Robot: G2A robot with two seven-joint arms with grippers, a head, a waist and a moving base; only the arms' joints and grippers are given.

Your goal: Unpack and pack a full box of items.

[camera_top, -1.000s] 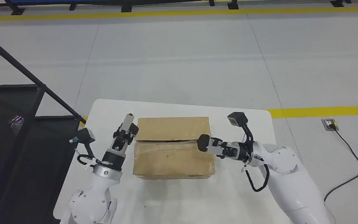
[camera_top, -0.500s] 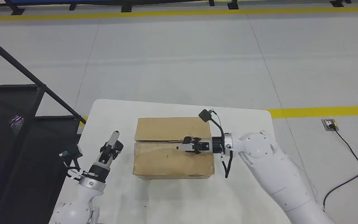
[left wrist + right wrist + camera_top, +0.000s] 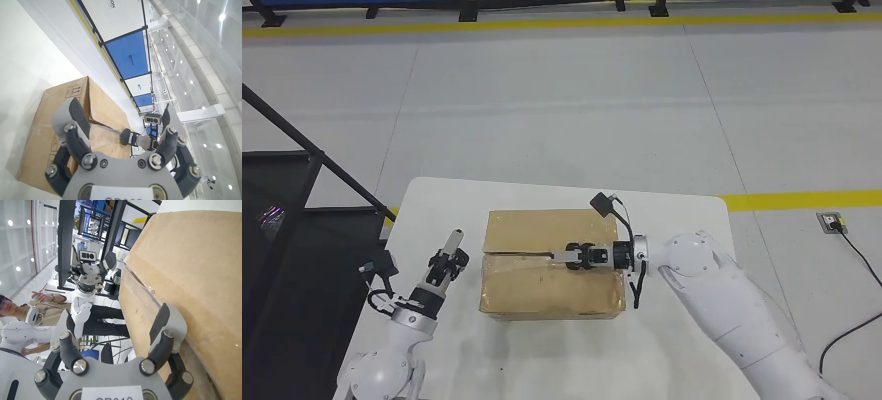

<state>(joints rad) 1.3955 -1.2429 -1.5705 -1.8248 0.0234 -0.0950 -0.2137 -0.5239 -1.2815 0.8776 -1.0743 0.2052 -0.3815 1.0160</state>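
Box: the cardboard box [image 3: 552, 285] sits mid-way on the white table [image 3: 682, 215], its flaps down, with a taped seam [image 3: 527, 254] running along the top.
My right gripper [image 3: 570, 256]: it lies low over the box top at the seam with its fingers spread, and one finger [image 3: 162, 321] rests against the cardboard.
My left gripper [image 3: 452, 252]: it is near the box's left side and apart from it, with its fingers spread wide and nothing between them.

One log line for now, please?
box: closed | left hand: open, beside box | right hand: open, at box's top seam
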